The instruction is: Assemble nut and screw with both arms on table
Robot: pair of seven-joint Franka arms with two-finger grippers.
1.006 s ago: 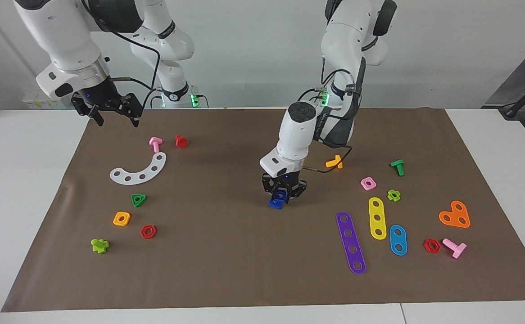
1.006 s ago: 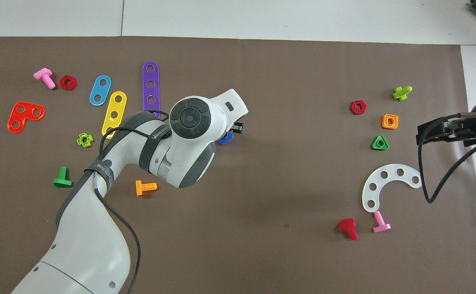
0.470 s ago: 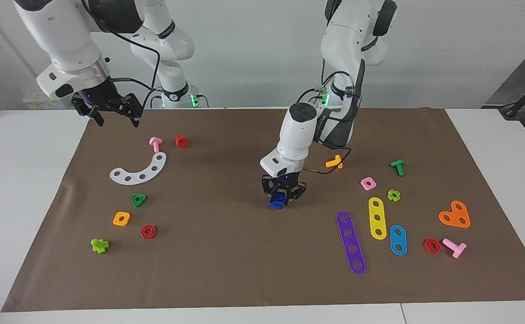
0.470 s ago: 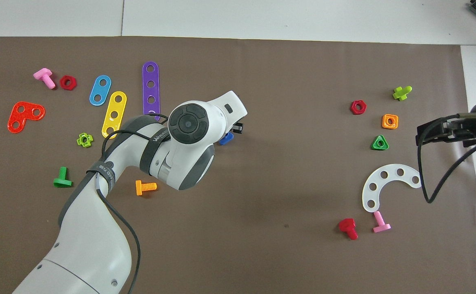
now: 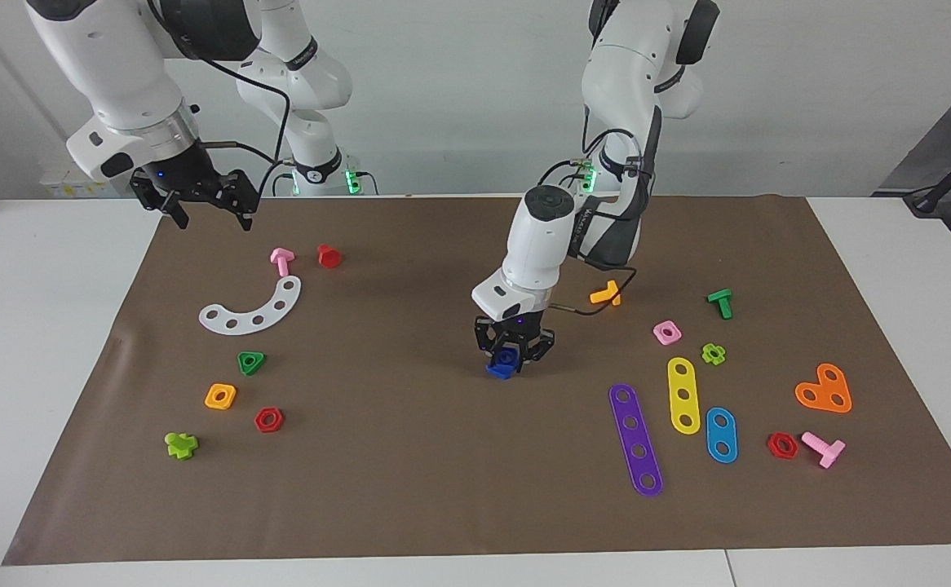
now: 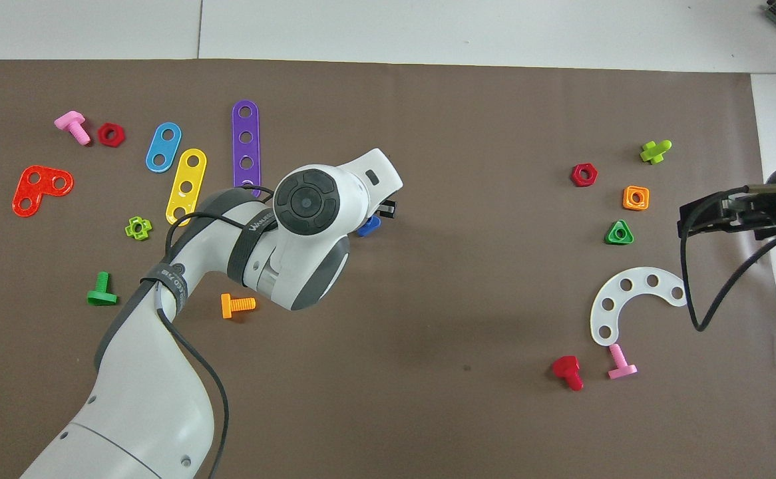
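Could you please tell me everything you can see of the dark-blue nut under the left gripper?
The nut is a small dark-blue square piece, plastic by its look, with rounded corners and a round centre hole. It sits between the fingers of the left gripper, low over the middle of the brown mat, on the dark-blue screw that lies on the mat. In the overhead view the arm hides the nut; only a blue edge shows.

Legible text: one marking only, partly read.
White lettering is seen on the black band of the left arm (image 6: pixel 255 223) in the overhead view; it appears to begin "WAN", the rest cannot be made out. No other text is legible.
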